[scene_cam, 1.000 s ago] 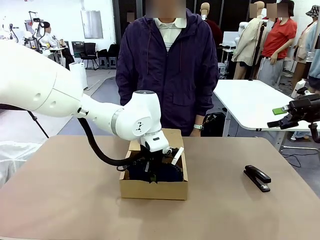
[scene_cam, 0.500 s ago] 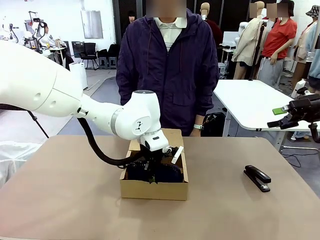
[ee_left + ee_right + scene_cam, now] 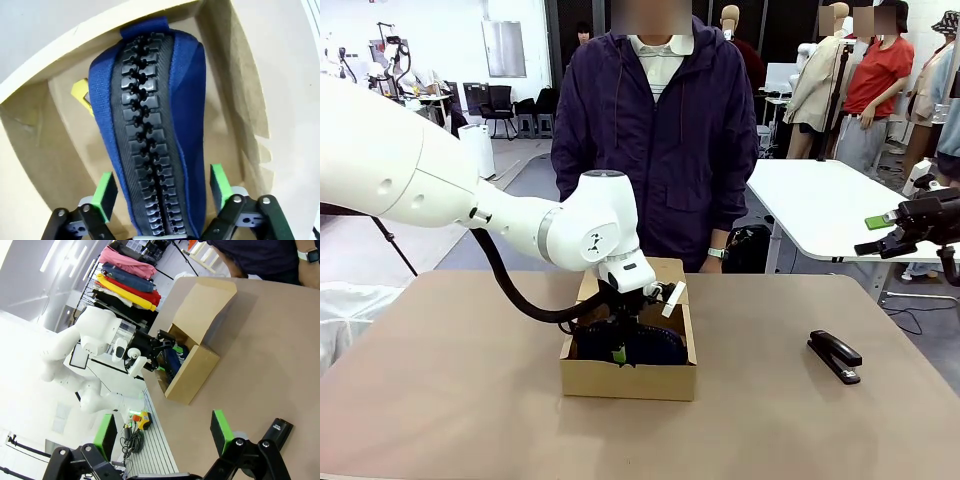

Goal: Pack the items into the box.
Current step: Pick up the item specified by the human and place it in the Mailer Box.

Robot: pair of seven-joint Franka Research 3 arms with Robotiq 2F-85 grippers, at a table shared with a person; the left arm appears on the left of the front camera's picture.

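Navy woven fabric, ribbed down the middle by a chunky black zip: the pouch [image 3: 150, 125] lies lengthwise inside the box [image 3: 628, 381], a shallow brown cardboard carton with its flap open. We see the left pincer [image 3: 162, 187] spread astride the pouch's near end, its green pads just clear of the cloth. Beside the pouch a yellow corner of the utility knife [image 3: 80, 93] peeks out; its remainder is hidden. Past the matte tan worktop's [image 3: 440, 400] right edge, the right pincer [image 3: 163, 432] hangs spread, holding nothing.
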